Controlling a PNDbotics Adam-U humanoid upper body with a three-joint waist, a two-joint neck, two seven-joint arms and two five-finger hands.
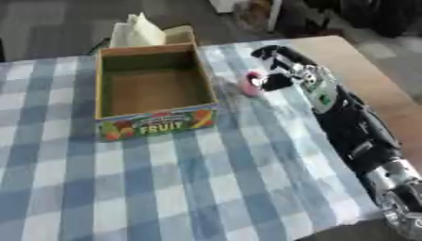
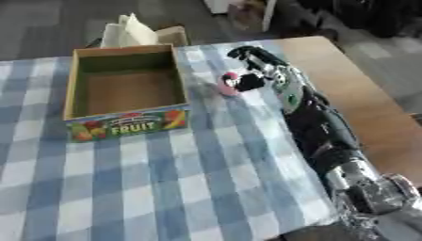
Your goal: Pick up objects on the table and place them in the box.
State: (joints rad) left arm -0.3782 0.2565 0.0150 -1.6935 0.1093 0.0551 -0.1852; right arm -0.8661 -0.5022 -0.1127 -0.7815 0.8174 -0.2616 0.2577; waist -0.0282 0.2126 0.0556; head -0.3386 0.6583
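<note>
The robot's right arm comes in from the lower right and stretches far across the table, which is covered with a blue and white checked cloth. At the end of the arm the right hand is black with silver parts, and it is placed just to the right of the box. Between the thumb and the fingers there is a small pink object, round in shape; the fingers are wide open and it is not pinched in the hand. The picture is blurred here, so I cannot say if the pink object touches the cloth or is a little above it.

The box is made of cardboard and it is open on top. Its front wall has coloured fruit pictures and the word FRUIT. Inside I see only the brown bottom. The pink object is outside the box, close to its right wall, near the far right corner.

Behind the box, at the far edge of the table, some pale yellow paper stands up. The left hand does not appear in either view.
</note>
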